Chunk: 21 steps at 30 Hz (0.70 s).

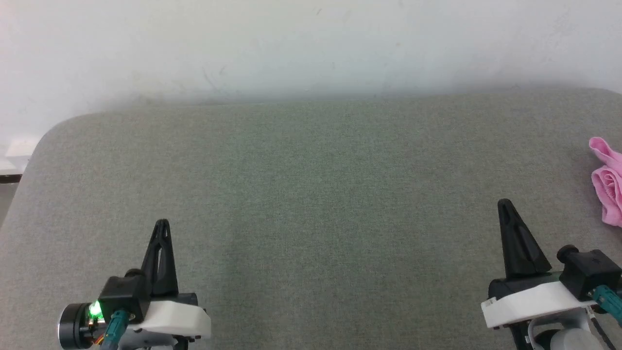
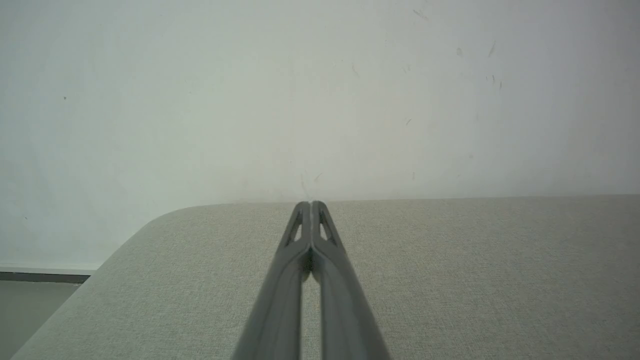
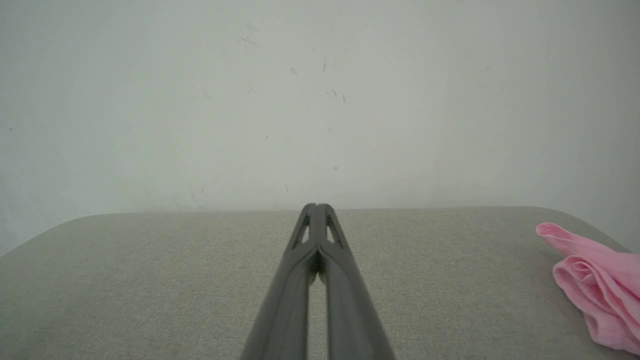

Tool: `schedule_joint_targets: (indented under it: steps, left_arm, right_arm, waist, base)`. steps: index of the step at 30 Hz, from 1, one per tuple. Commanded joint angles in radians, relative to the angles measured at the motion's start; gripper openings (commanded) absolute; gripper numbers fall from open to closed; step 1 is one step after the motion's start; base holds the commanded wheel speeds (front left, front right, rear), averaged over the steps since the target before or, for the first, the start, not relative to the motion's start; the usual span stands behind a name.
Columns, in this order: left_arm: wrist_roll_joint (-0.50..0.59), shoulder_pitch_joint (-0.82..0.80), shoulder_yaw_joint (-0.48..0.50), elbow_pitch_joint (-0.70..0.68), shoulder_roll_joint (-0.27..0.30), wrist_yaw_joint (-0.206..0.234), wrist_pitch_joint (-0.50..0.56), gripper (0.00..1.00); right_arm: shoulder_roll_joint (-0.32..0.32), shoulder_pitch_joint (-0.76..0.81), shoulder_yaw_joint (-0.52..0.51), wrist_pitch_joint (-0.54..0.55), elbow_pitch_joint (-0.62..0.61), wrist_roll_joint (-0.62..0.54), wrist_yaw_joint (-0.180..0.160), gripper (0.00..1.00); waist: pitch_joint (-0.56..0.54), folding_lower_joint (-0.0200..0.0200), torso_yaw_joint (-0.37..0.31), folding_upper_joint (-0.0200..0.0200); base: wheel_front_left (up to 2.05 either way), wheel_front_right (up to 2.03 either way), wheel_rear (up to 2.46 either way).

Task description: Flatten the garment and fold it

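Right gripper point(image 1: 505, 205) at the lower right of the head view, its two long dark fingers pressed together into one narrow point, pinching nothing, poised over a grey fabric-covered surface point(image 1: 311, 204)

Off to its right and a little farther from the robot: the garment point(image 1: 608, 184), a small bunch of light pink thin fabric, crumpled and rolled in on itself. Cut off by the right edge of the head view (so its full extent cannot be told). Near the gripper but apart from it, with a strip of bare grey fabric between

From the right wrist view: fingertips meeting at the centre, tips in line with the far edge of the surface. Pink bundle point(image 3: 595, 295) low at the right side, lying close to the surface's rounded far right corner, untouched

Left gripper point(image 1: 162, 224) at the lower left of the head view, fingers likewise closed tight against each other and empty. Well apart from the garment, with nearly the whole width of the grey surface in between

Behind the surface, a pale wall point(image 1: 311, 43) with faint scuff marks
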Motion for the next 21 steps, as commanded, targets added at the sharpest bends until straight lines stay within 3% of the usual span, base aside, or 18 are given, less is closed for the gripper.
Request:
schedule_joint_targets:
  steps: [1,21]
  left_arm:
    - [0.005,-0.006,0.001,0.001,-0.004,-0.005,0.003,0.00]
    - [0.014,-0.012,0.002,0.002,-0.011,-0.023,0.044,0.00]
  right_arm:
    - [0.001,-0.001,0.002,0.007,-0.004,-0.007,0.000,0.00]
    - [0.002,-0.003,0.005,0.048,-0.009,-0.035,-0.001,0.00]
  waist:
    - [0.000,0.0000,0.000,-0.0001]
    - [-0.008,0.0000,0.005,-0.0001]
  base:
    - [0.00,0.00,0.00]
    - [0.00,0.00,0.00]
